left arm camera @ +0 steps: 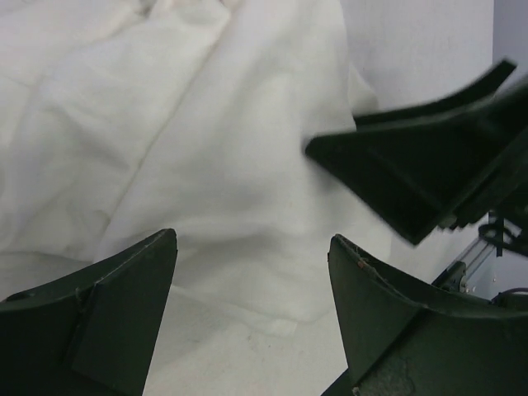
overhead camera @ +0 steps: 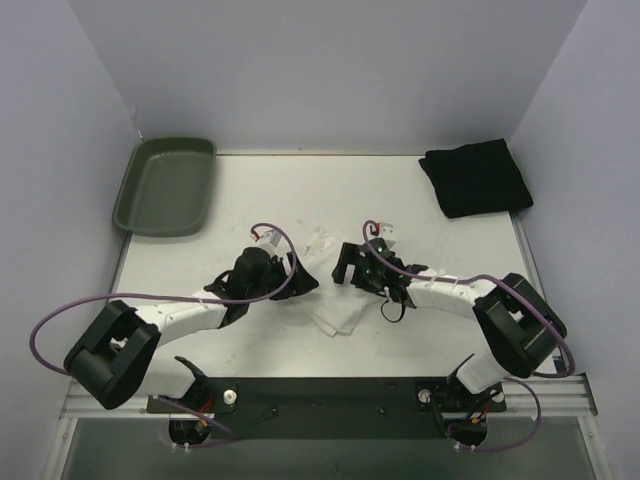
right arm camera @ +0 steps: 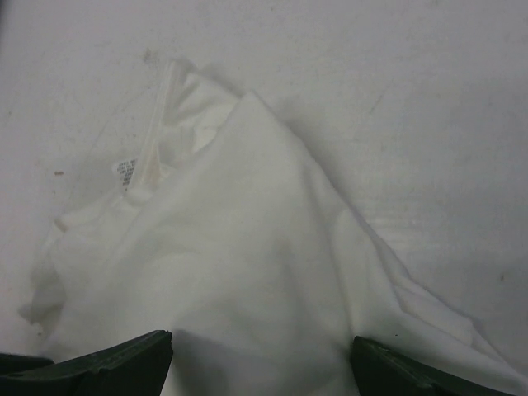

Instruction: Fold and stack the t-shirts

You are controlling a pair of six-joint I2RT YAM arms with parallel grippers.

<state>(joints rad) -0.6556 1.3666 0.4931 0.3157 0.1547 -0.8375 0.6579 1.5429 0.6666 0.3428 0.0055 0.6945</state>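
Observation:
The white t-shirt (overhead camera: 328,300) lies crumpled in the middle of the table. It fills much of the left wrist view (left arm camera: 181,148) and about half of the right wrist view (right arm camera: 239,272), where its neck label (right arm camera: 125,172) shows. The black t-shirt (overhead camera: 476,178) lies folded at the back right corner. My left gripper (overhead camera: 303,279) hangs open at the white shirt's left side, fingers (left arm camera: 124,313) wide over the cloth. My right gripper (overhead camera: 347,264) is open at the shirt's right side, its fingertips (right arm camera: 111,363) spread just above the fabric. One right finger (left arm camera: 421,165) shows in the left wrist view, close by.
A dark green tray (overhead camera: 140,190) sits at the back left corner. Grey walls close in the table on three sides. Both arms stretch from the near edge toward the middle, their purple cables (overhead camera: 60,320) looping beside them.

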